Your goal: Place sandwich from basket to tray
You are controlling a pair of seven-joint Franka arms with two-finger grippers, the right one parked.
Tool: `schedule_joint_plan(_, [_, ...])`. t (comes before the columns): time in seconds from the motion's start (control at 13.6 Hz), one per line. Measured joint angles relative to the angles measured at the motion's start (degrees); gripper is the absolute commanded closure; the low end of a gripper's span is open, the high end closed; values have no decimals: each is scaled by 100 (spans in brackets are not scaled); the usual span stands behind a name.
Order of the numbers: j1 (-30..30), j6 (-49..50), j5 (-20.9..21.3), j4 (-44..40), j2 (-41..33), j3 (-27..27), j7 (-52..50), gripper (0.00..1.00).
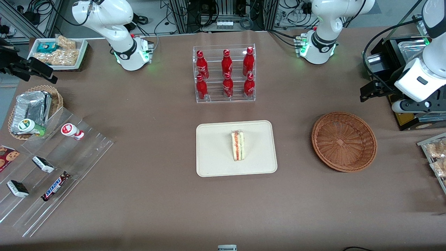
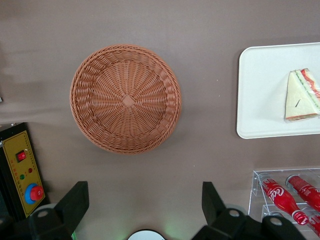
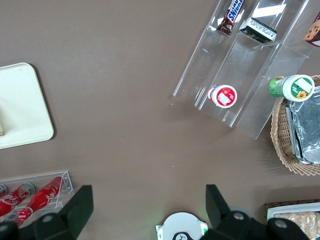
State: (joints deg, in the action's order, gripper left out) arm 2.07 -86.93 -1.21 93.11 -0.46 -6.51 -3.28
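The sandwich (image 1: pixel 238 145) stands on its edge on the cream-beige tray (image 1: pixel 216 164) in the middle of the table, with the red-orange and green filling showing. It also shows in the left wrist view (image 2: pixel 301 96) on the tray (image 2: pixel 260 100). The reddish-brown wicker basket (image 1: pixel 344 141) lies empty toward the working arm's end of the table and shows in the left wrist view (image 2: pixel 125 98). My left gripper (image 1: pixel 371 91) hangs high above the table, farther from the front camera than the basket. Its fingers (image 2: pixel 75 200) are wide open with nothing between them.
A clear rack of red cola bottles (image 1: pixel 224 74) stands farther from the front camera than the tray. A black box with a red button (image 2: pixel 22 170) sits beside the basket. Clear stepped racks with snacks (image 1: pixel 52 167) and a tan basket with foil packets (image 1: pixel 33 108) lie toward the parked arm's end.
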Motion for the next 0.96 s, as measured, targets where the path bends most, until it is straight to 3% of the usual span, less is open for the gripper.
schedule_joint_plan(0.96, [-2,-459,5,2,70,49,18,0])
